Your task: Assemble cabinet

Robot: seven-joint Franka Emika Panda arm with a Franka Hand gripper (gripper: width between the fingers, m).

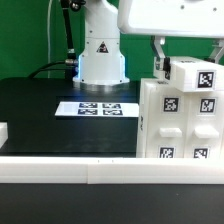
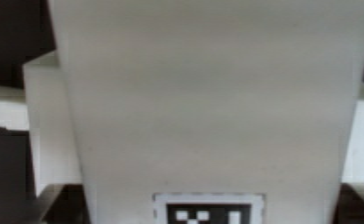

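Observation:
The cabinet [image 1: 180,125] stands at the exterior view's right, a white box with square compartments and black-and-white tags on its front. A white tagged block [image 1: 188,75] sits on its top edge. My gripper [image 1: 186,62] hangs straight above, with one finger [image 1: 157,60] down beside the block's side; the other finger is hard to make out. In the wrist view the white block [image 2: 205,100] fills almost the whole picture, with a tag [image 2: 211,213] on it. The dark fingertips [image 2: 51,205] show at its two sides, pressed against it.
The marker board [image 1: 95,108] lies flat on the black table in the middle. The robot's white base [image 1: 100,55] stands behind it. A long white border rail [image 1: 100,172] runs along the front. A small white piece [image 1: 3,130] shows at the exterior view's left edge.

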